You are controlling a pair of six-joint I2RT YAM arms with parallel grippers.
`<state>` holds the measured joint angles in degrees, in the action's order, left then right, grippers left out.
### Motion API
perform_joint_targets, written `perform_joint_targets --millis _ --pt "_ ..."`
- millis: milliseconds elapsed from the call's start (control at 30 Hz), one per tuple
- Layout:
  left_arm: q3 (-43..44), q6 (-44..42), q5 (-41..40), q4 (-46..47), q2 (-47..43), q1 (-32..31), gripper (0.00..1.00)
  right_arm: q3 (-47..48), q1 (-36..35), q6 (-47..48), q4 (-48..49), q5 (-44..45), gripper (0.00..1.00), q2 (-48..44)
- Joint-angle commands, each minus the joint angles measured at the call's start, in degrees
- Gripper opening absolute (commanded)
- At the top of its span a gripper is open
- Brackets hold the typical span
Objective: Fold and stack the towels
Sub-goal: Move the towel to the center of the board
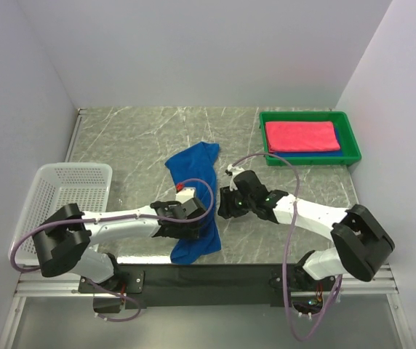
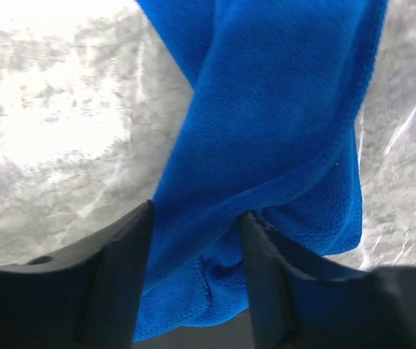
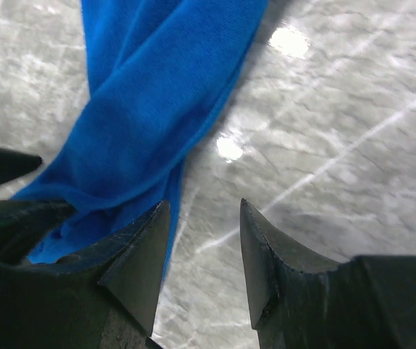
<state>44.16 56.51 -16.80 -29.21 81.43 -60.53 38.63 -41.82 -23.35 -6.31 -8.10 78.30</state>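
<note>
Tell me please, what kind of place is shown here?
Probably a robotics lab cell, not a home: plain white walls box in a grey marble-pattern table, and two robot arms are bolted at its near edge.

Both arms reach low, forearms angled inward, wrists near each other. Left tool (image 2: 196, 218) jaws are closing on blue towel (image 2: 266, 131). Right tool (image 3: 204, 211) jaws apart, tips down.

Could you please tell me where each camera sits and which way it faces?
Top external: above, behind the arms, looking down on the table; both show.
Left wrist: on the left gripper, facing the blue towel between its fingers.
Right wrist: on the right gripper, facing the table past open fingers.
Shared: all see that towel.
</note>
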Motion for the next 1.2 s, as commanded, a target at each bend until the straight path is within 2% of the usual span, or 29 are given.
perform_joint_targets --millis 0,33,100,133,200,233,367,567,700,800,967,1167 --pt "2.15 -0.79 -0.08 2.14 0.48 -0.9 0.5 2.15 0.51 -1.78 5.42 -1.39 0.5 2.11" --pt "2.59 -0.7 -0.86 1.36 1.1 -0.9 0.39 2.41 0.6 -2.04 5.77 -1.66 0.5 3.42" --pt "3.99 -0.61 -1.57 0.3 1.19 -0.9 0.26 3.03 0.86 -2.92 6.22 -2.01 0.5 4.66" --pt "4.44 -0.7 -1.66 -0.4 1.02 -0.9 0.15 3.29 1.39 -3.36 6.22 -2.18 0.49 5.62" --pt "6.19 -0.96 -1.75 -1.37 0.4 -0.9 0.03 2.94 2.0 -4.77 8.13 -2.62 0.49 5.9" --pt "6.9 -1.05 -1.83 -1.81 -0.04 -0.9 0.01 2.59 2.79 -5.38 8.59 -2.89 0.49 5.81" --pt "11.03 -2.28 -4.03 -5.23 -3.11 -0.21 0.01 0.13 3.42 -5.75 9.03 -4.47 0.49 3.53" --pt "14.55 -3.16 -1.4 -5.24 -5.22 5.77 0.01 -2.5 1.84 -6.18 7.54 -6.58 0.49 1.42" --pt "14.81 -2.2 0.27 -4.1 -6.54 7.27 0.01 -1.46 -4.2 -6.18 3.68 -2.46 0.5 1.68" --pt "13.41 -0.97 0.19 -3.92 -7.77 8.41 0.01 1.17 -9.22 -6.7 0.0 4.04 0.5 3.17" --pt "9.2 1.05 0.54 -3.22 -11.46 10.08 0.01 6.62 -14.42 -7.15 -5.9 12.91 0.52 8.44" --pt "5.94 1.76 0.36 -3.4 -14.28 12.27 0.01 10.32 -19.78 -7.32 -12.06 17.84 0.54 11.61"
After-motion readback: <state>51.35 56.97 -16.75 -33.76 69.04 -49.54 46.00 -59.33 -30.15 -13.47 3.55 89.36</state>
